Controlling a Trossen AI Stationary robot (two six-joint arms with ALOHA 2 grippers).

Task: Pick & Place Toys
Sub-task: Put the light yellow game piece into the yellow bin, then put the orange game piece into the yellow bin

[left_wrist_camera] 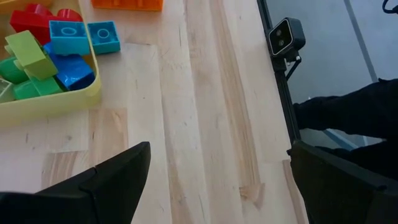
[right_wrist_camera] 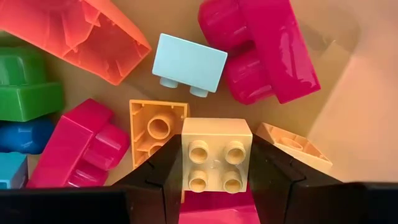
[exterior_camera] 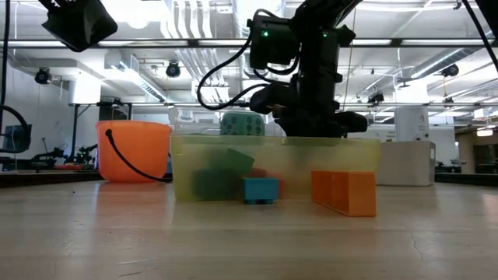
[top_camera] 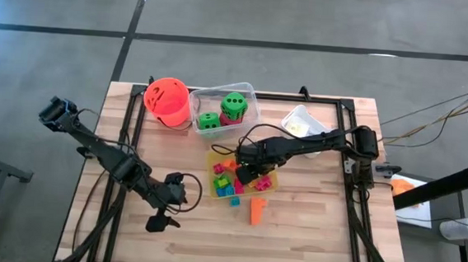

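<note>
Partly jaw-hidden cream block (right_wrist_camera: 216,163)

A robotics lab or industrial test hall.
A wooden surface (top_camera: 309,235) in a black metal frame (top_camera: 352,197) stands on a grey concrete floor (top_camera: 308,16) marked with dark lines. Beyond it, the low view shows a high open ceiling with white ducts (exterior_camera: 187,19), strip lights (exterior_camera: 436,62), and further workbenches.
</note>
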